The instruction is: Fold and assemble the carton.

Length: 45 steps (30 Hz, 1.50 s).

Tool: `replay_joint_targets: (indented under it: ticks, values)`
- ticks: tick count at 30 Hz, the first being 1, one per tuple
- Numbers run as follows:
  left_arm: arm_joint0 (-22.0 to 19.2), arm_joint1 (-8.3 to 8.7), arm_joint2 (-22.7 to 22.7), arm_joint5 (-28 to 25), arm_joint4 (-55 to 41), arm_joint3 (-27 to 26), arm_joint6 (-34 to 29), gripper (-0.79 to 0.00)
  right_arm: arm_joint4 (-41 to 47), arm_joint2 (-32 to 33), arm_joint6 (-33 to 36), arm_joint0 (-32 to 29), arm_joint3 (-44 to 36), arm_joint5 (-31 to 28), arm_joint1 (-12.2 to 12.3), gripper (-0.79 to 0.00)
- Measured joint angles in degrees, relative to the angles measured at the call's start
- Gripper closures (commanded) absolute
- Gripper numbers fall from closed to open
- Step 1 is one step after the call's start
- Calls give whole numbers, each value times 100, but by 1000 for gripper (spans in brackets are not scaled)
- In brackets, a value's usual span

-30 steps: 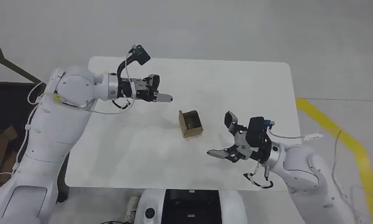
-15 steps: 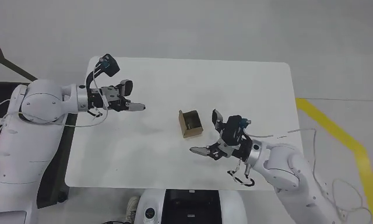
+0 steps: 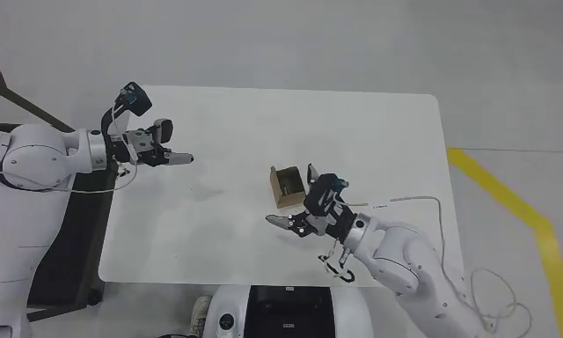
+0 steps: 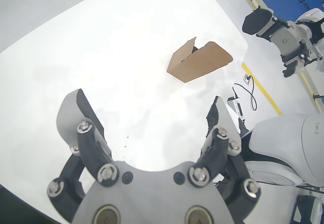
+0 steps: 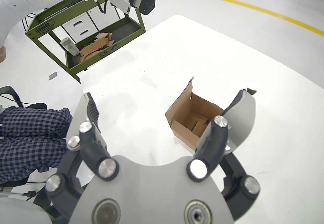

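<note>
The white surface [image 3: 369, 127] carries the brown carton [image 3: 288, 186] near its middle, top open. The right gripper [image 5: 167, 95], fingers spread wide and empty, hovers just beside the carton, while the left gripper [image 4: 147, 97], likewise spread and empty, hangs well apart over the surface's left side. The right wrist view looks down into the carton at folded bottom flaps; the left wrist view shows its plain outer wall.
</note>
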Motion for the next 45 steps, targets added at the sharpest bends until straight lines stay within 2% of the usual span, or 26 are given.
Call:
replay_joint_targets:
  ticks: [4,8,36,45]
  values:
    - [-1,-4,0,4,0,-4,-3,-785,-1062,-253,233,215,-77,335,-35,-785]
    - [-1,-4,0,4,1,-4,-4,-785,-1795,-498,-4,262,-65,481,-83,-785]
    - [-1,-4,0,4,1,-4,-4,-785,-1895,-626,-42,168,22,408,-114,-785]
    - [-1,-4,0,4,1,-4,-4,-785,-1612,-773,253,181,240,451,-193,-785]
